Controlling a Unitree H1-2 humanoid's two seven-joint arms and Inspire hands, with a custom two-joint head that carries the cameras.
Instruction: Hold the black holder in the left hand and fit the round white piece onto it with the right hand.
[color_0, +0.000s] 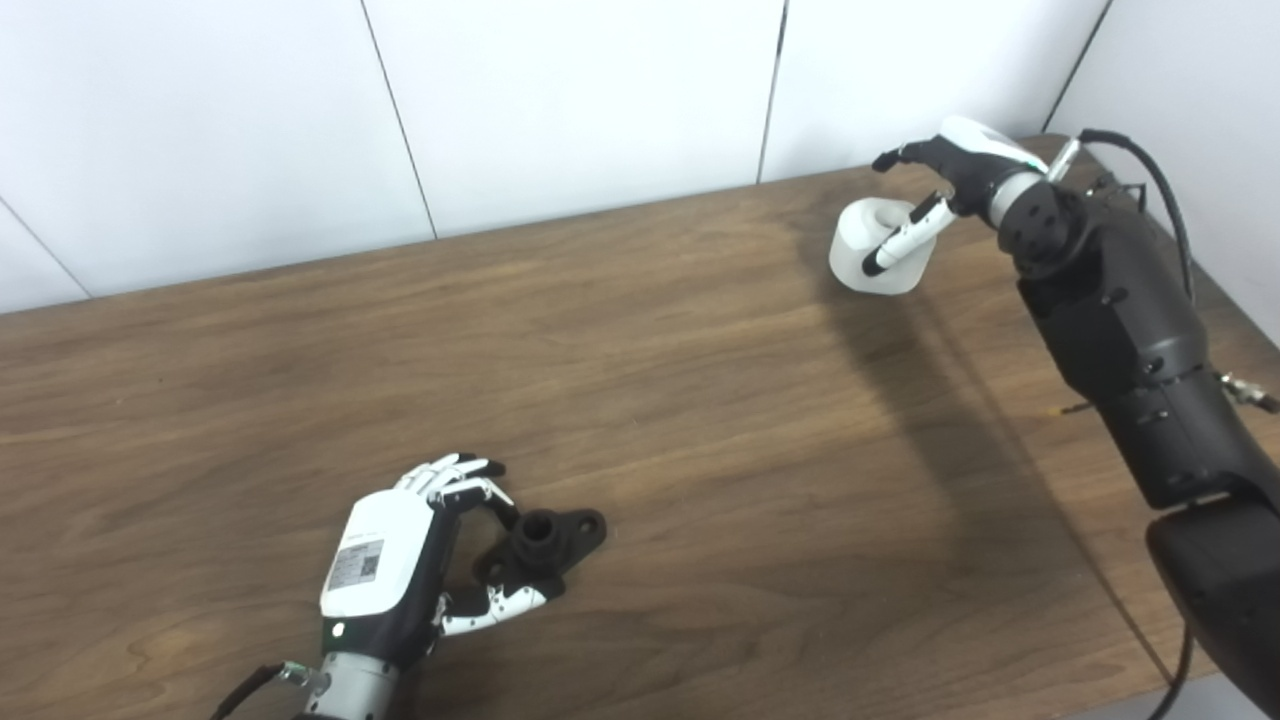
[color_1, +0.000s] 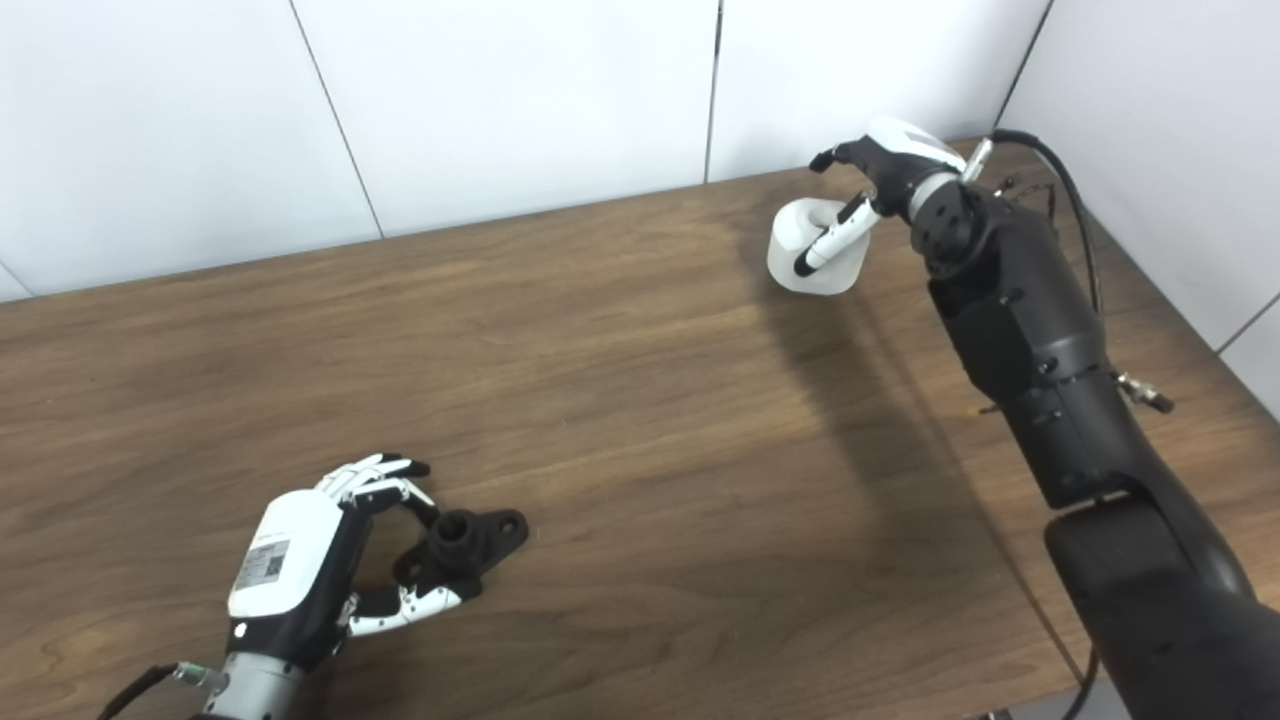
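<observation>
- Left hand (color_0: 400, 560) is sitting low at the near left of the wooden table (color_0: 640, 400), palm turned toward the black holder (color_0: 545, 540).
- Its fingers (color_0: 455, 475) are curling over the holder's far side while the thumb (color_0: 495, 605) is reaching under the near side; they are cupping the holder loosely, and whether they are actually gripping it cannot be told from either view.
- Black holder is lying on the tabletop just to the right of that palm, a short round boss standing up at its middle, a flat lug with a hole sticking out toward the right.
- Right hand (color_1: 880, 175) is working at the far right of the table, close to the white wall panels (color_1: 500, 110).
- Its thumb (color_1: 830, 240) is lying across the front of the round white piece (color_1: 805, 250) and its dark fingers are arching over the top and behind, so the hand is closing round the piece.
- Round white piece is showing a hollow at its top; whether it is resting on the table or raised just off it is unclear.
- Right arm (color_1: 1040, 370) is stretching in from the lower right, casting a long shadow across the wood.
- Holder and white piece are sitting well apart, at opposite corners of the table.
</observation>
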